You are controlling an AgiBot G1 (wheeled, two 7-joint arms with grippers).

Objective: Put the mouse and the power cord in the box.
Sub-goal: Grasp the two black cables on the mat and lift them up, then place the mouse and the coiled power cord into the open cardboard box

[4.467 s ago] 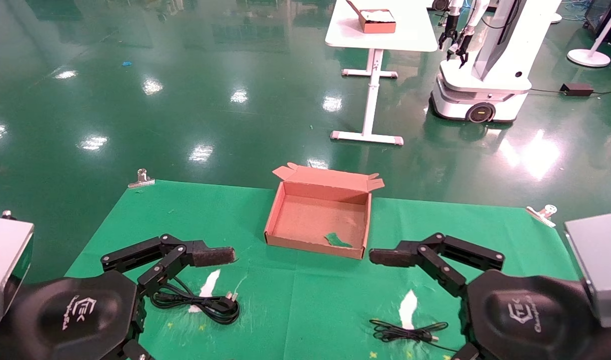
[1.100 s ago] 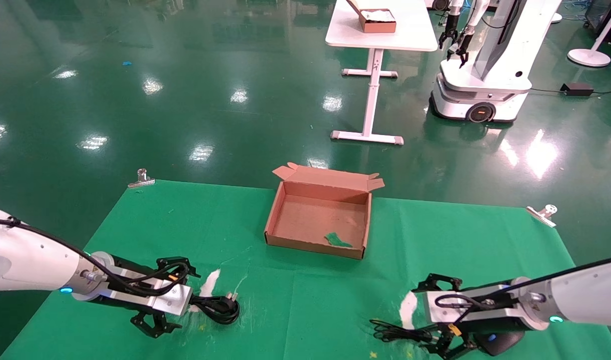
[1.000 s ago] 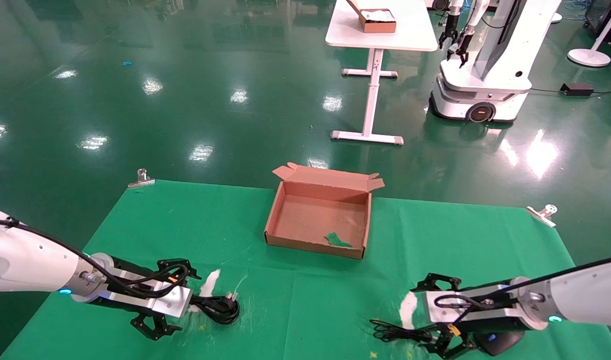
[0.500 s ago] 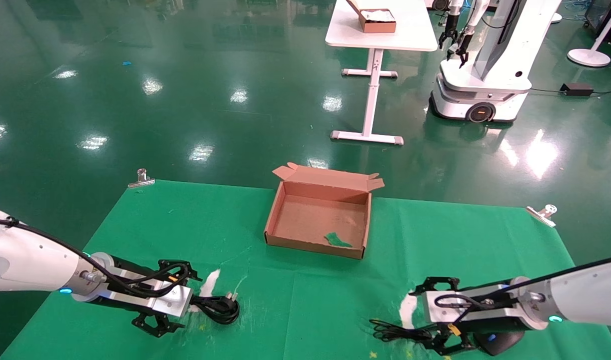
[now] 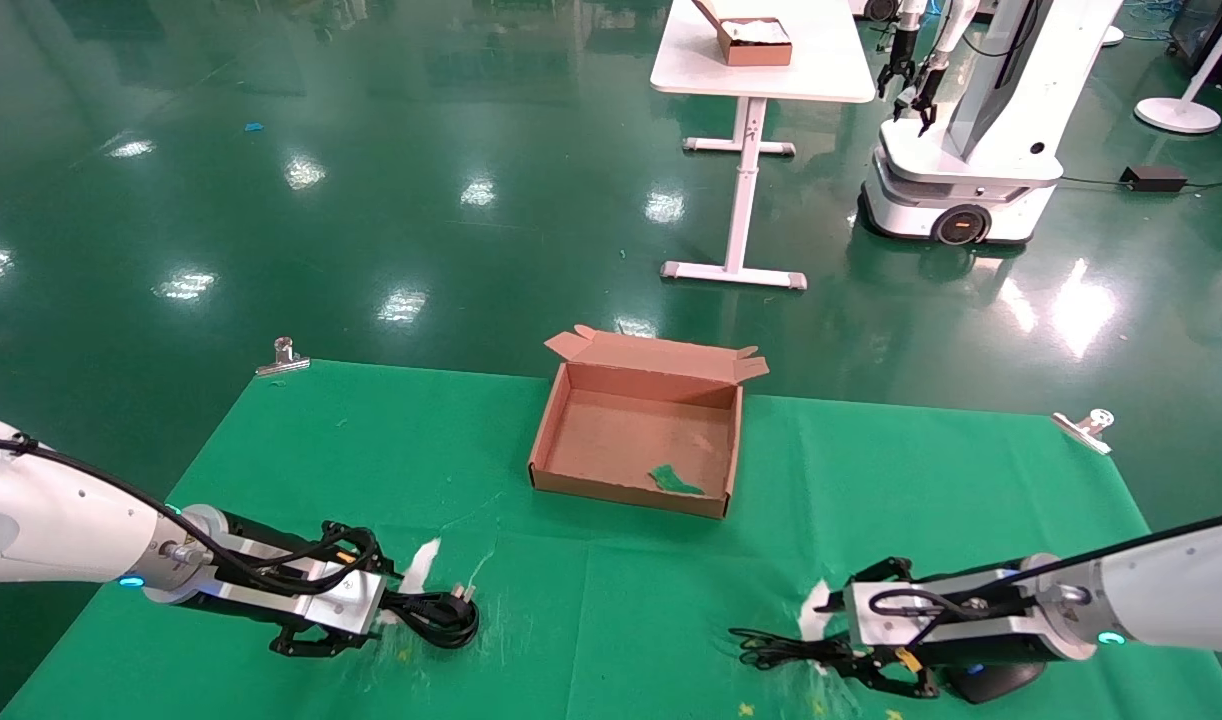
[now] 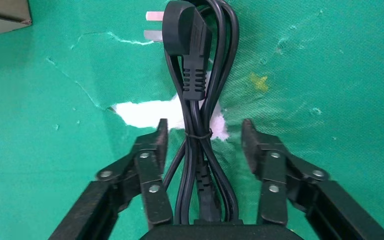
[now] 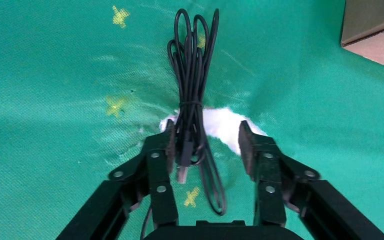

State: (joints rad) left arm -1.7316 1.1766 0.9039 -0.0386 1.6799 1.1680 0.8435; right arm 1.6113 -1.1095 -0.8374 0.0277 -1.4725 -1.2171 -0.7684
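Both claws sit low and spread to straddle their bundles: left claw [image 6: 201, 142] around the power cord [image 6: 198, 100] at 7 o'clock of the box [image 5: 639, 437], right claw [image 7: 205, 142] around the mouse [image 7: 192, 95] cable at 5.

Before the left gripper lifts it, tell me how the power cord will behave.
The power cord will probably lift as one bundle, since a thin tie binds its loops. Its plug end may sag, being the bulkiest part. The left gripper is open astride it.

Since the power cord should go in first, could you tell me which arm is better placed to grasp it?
Left, probably: the left gripper is open with the power cord between its fingers; the right gripper straddles the mouse cable.
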